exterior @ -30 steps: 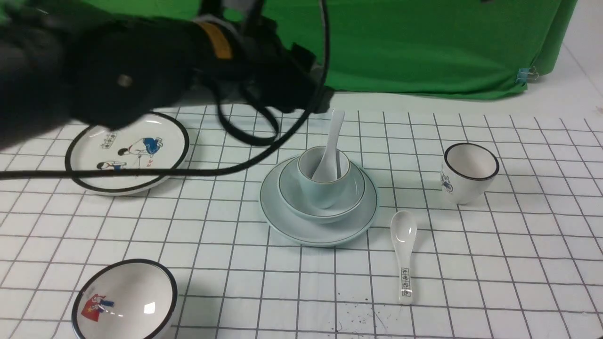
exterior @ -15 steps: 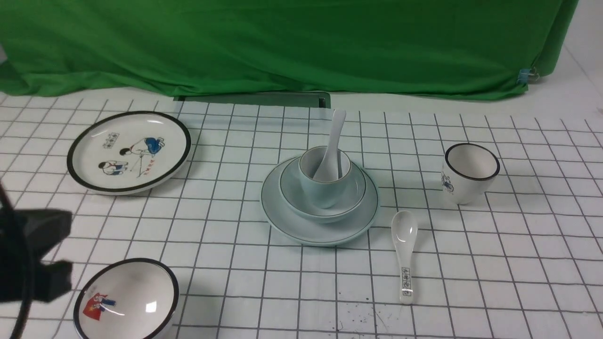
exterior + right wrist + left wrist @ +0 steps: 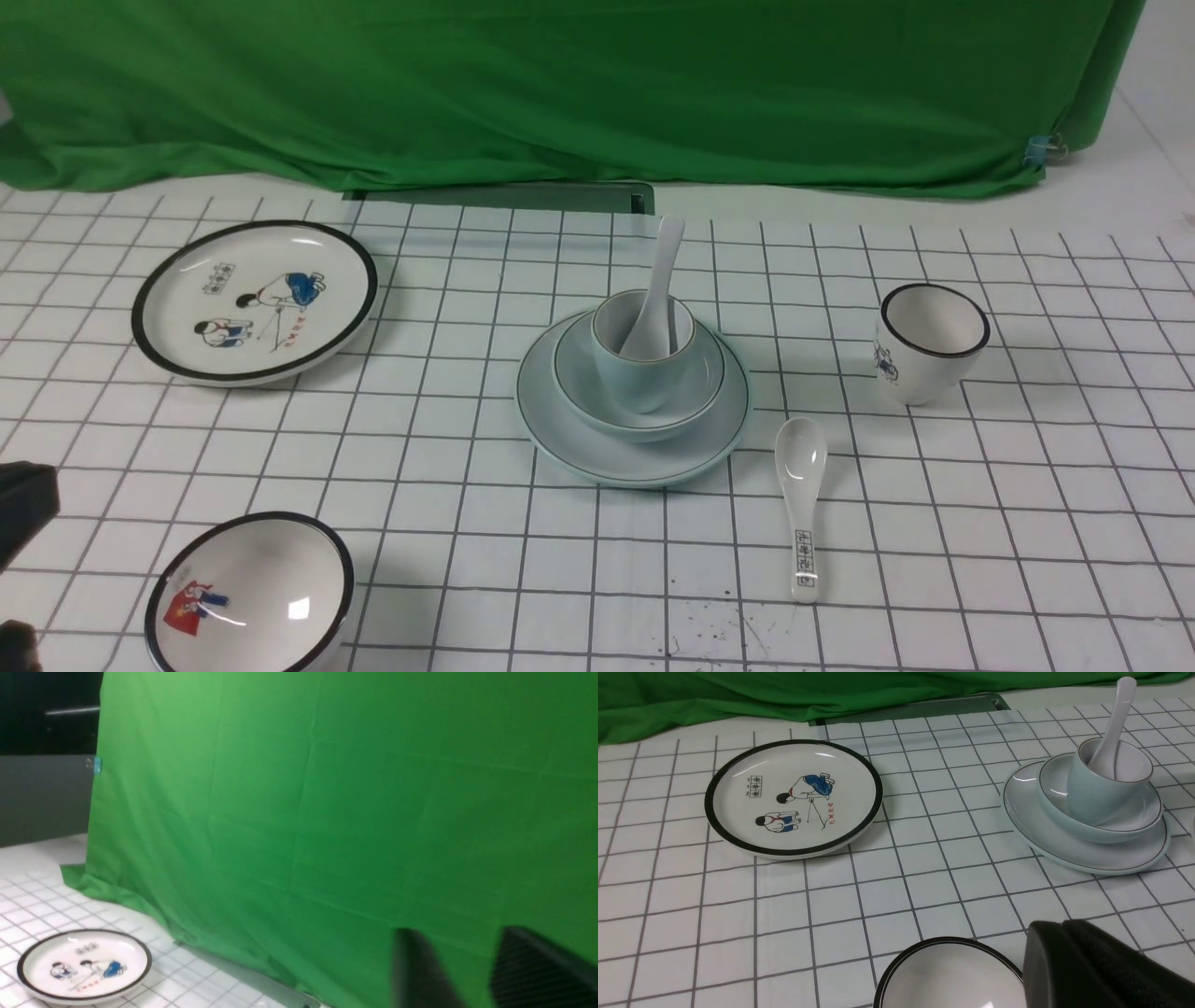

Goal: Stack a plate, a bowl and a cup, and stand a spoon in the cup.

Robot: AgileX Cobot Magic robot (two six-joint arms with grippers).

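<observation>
The pale blue-green plate (image 3: 633, 457) lies mid-table with the grey-blue bowl (image 3: 581, 381) on it and the cup (image 3: 642, 383) inside the bowl. The plain white spoon (image 3: 661, 271) stands in the cup, handle leaning away. The left wrist view shows the same plate (image 3: 1034, 833), bowl (image 3: 1057, 807), cup (image 3: 1090, 795) and spoon (image 3: 1118, 714). My left gripper (image 3: 1057, 925) is shut and empty, high over the near left of the table beside a black-rimmed bowl. My right gripper (image 3: 460, 933) is open, with only green cloth between its fingers, well away from the stack.
A cartoon plate (image 3: 254, 301) sits at the far left and a black-rimmed bowl (image 3: 247, 597) at the near left. A white cup with a blue drawing (image 3: 929, 341) stands at the right, and a marked spoon (image 3: 801, 495) lies near the stack. Green cloth (image 3: 597, 84) hangs behind.
My left arm has drawn back from above the stack to the near left edge of the table. The spoon stays standing in the cup.
</observation>
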